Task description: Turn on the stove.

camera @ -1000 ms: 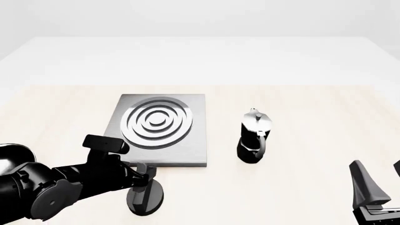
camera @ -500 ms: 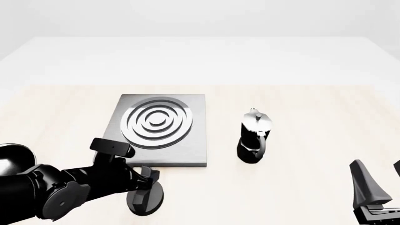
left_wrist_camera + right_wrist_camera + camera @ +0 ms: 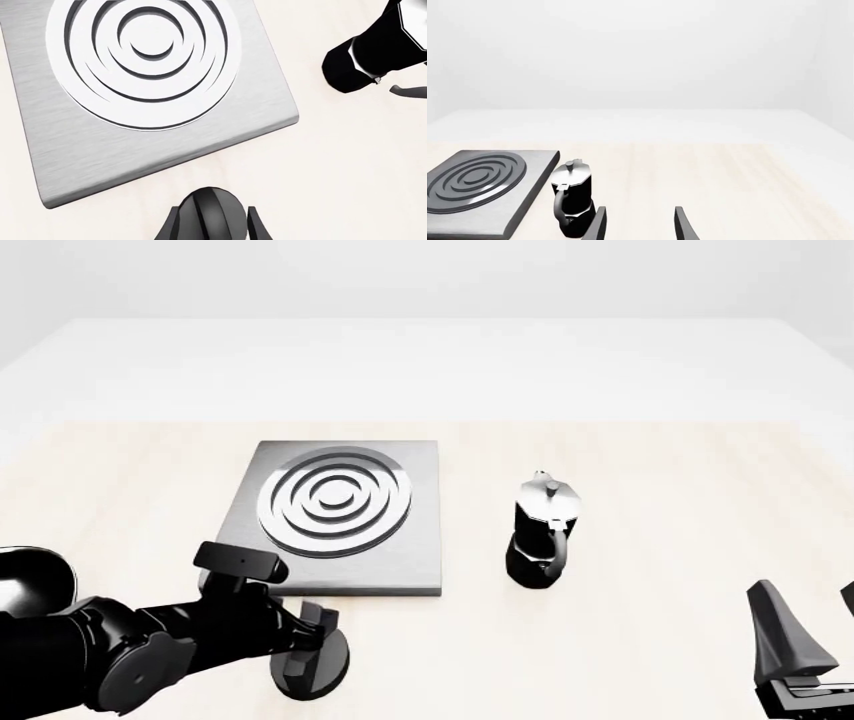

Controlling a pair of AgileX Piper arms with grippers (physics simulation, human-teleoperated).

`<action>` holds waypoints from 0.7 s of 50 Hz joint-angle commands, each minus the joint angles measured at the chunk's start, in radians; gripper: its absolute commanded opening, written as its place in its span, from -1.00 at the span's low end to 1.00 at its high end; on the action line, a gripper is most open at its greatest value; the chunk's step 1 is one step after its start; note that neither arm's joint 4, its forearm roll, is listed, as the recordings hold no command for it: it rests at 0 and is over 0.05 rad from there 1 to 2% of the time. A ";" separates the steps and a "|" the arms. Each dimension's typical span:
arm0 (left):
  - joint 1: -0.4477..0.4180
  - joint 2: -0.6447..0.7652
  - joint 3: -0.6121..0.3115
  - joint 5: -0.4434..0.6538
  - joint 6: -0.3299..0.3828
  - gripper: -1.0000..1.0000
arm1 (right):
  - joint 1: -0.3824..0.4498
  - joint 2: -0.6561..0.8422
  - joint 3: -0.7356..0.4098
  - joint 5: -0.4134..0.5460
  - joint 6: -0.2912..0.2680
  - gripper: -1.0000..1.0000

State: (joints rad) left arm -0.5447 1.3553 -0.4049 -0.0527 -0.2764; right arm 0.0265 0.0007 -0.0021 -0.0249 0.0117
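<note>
The stove point(image 3: 350, 525) is a flat grey metal slab with silver burner rings, left of the table's middle; it also fills the left wrist view point(image 3: 100, 150). Its black round ridged knob point(image 3: 311, 667) stands on the table just in front of the slab. My left gripper point(image 3: 315, 628) is open around the knob. In the left wrist view the knob point(image 3: 211, 227) sits between the open fingers point(image 3: 175, 225). My right gripper point(image 3: 810, 625) hovers open at the front right corner, far from the stove; its view shows nothing between its fingers point(image 3: 683, 225).
A black-and-silver moka pot point(image 3: 543, 533) stands upright on the table right of the stove, apart from it. It appears in the left wrist view point(image 3: 373, 52) and close ahead of the right gripper point(image 3: 572, 200). Pale wooden tabletop point(image 3: 667, 470) extends to the right.
My left wrist has rolled and sunk slightly over the knob; its camera housing moved down and right. The right arm, stove and moka pot have not moved.
</note>
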 commanded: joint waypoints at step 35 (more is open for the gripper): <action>-0.001 0.081 0.045 -0.095 -0.035 1.00 | 0.001 0.000 0.000 -0.001 0.005 1.00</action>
State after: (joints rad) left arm -0.5464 1.4205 -0.3701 -0.1271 -0.3027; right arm 0.0271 0.0007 -0.0025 -0.0264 0.0154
